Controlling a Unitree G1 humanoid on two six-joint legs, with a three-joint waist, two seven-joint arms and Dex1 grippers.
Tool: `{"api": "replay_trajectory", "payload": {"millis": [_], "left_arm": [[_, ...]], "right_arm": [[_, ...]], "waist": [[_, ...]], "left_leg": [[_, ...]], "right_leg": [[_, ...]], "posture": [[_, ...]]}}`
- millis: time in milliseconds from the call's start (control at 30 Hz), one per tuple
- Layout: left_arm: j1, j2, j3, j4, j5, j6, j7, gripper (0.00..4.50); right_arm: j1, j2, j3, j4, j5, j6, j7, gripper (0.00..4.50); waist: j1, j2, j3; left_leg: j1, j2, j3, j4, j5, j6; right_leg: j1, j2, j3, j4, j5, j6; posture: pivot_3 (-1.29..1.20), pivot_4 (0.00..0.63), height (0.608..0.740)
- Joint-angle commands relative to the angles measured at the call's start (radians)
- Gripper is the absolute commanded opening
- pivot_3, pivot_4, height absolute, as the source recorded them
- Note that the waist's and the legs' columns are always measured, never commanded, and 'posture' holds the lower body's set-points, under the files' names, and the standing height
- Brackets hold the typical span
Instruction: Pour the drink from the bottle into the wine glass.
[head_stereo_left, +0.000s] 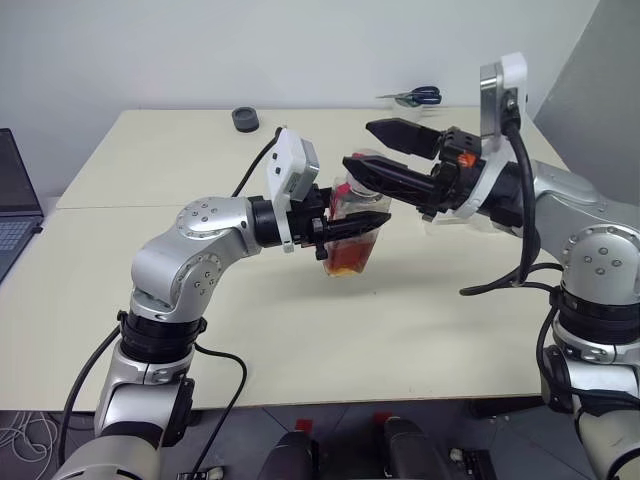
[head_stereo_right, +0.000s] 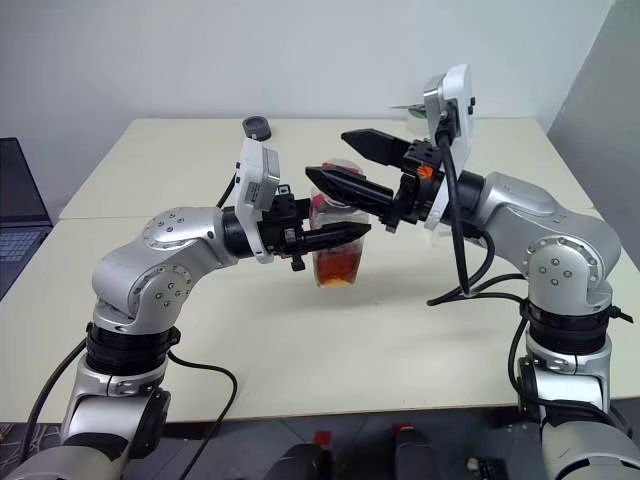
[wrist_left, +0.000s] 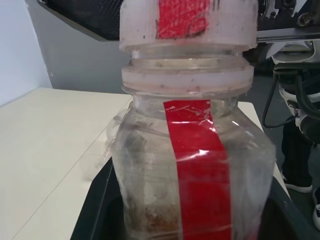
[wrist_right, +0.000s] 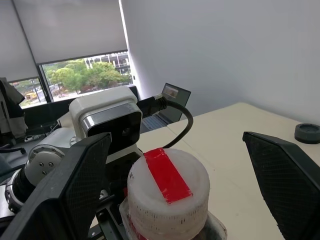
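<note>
Left tool (head_stereo_right: 335, 236) is clamped across the body of the bottle (head_stereo_right: 338, 245), holding it upright above the surface (head_stereo_right: 420, 350), with the drink (head_stereo_right: 338, 268) low inside. Right tool (head_stereo_right: 345, 165) stands with its fingers wide apart, one on either side of the cap (wrist_right: 167, 187), not yet touching it. Uncapping looks like the step in hand: centre both fingers on the cap's rim, close squarely, then twist while the left grip resists. Behind the bottle, the wine glass (wrist_left: 100, 155) shows faintly.
</note>
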Motion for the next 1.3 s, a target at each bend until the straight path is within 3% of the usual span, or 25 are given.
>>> {"api": "replay_trajectory", "payload": {"millis": [33,367,467,667,833,1033,1200,1300], "left_arm": [[-0.018,0.003,0.019,-0.03,-0.008,-0.011,-0.003,1.78],[-0.018,0.002,0.019,-0.031,-0.009,-0.011,0.0,1.78],[-0.016,0.002,0.018,-0.029,-0.006,-0.013,-0.001,1.78],[-0.014,0.003,0.019,-0.033,-0.008,-0.012,-0.001,1.78],[-0.011,0.004,0.02,-0.039,-0.01,-0.01,0.0,1.78],[-0.004,0.008,0.02,-0.048,-0.013,-0.009,-0.002,1.78],[-0.003,0.007,0.016,-0.05,-0.014,-0.01,-0.002,1.78],[-0.002,0.006,0.017,-0.053,-0.014,-0.008,-0.002,1.78]], "right_arm": [[-0.004,0.003,-0.016,-0.038,0.03,0.002,-0.005,4.48],[0.011,-0.002,-0.015,-0.043,0.036,-0.002,-0.006,4.48],[0.019,-0.003,-0.014,-0.046,0.041,-0.001,0.001,3.84],[0.037,-0.004,-0.01,-0.059,0.039,-0.006,0.011,1.81],[0.043,-0.008,-0.004,-0.07,0.016,-0.027,0.02,1.83],[0.018,-0.071,0.076,-0.068,-0.225,-0.237,0.138,1.83],[-0.028,-0.037,0.008,0.018,-0.13,-0.154,0.086,1.83],[-0.029,-0.057,0.025,0.012,-0.175,-0.189,0.115,1.83]], "waist": [[0.0,0.0,0.0],[0.0,0.0,0.0],[0.0,0.0,0.0],[0.0,0.0,0.0],[0.0,0.0,0.0],[-0.001,0.0,0.0],[-0.001,0.0,0.0],[0.0,0.0,0.0]], "left_leg": [[0.0,0.0,0.0,0.0,0.0,0.0],[0.0,0.0,0.0,0.0,0.0,0.0],[0.0,0.0,0.0,0.0,0.0,0.0],[0.0,0.0,0.0,0.0,0.0,0.0],[0.0,0.0,0.0,0.0,0.0,0.0],[0.0,0.0,0.0,0.0,0.0,0.0],[0.0,0.0,0.0,0.0,0.0,0.0],[0.0,0.0,-0.001,0.0,0.0,0.0]], "right_leg": [[0.0,0.0,0.0,0.0,0.0,0.0],[0.0,0.0,0.0,0.0,0.0,0.0],[0.0,0.0,0.0,0.0,0.0,0.0],[0.0,0.0,0.0,0.0,0.0,0.0],[0.0,0.0,0.0,0.0,0.0,0.0],[0.0,0.0,0.0,0.0,0.0,0.0],[0.0,0.0,0.0,0.0,0.0,0.0],[0.0,0.0,0.0,0.0,0.0,0.0]], "posture": [[0.0,0.15,0.74],[0.0,0.15,0.74],[0.0,0.15,0.74],[0.0,0.15,0.74],[0.0,0.15,0.74],[0.0,0.15,0.74],[0.0,0.15,0.74],[0.0,0.15,0.74]]}}
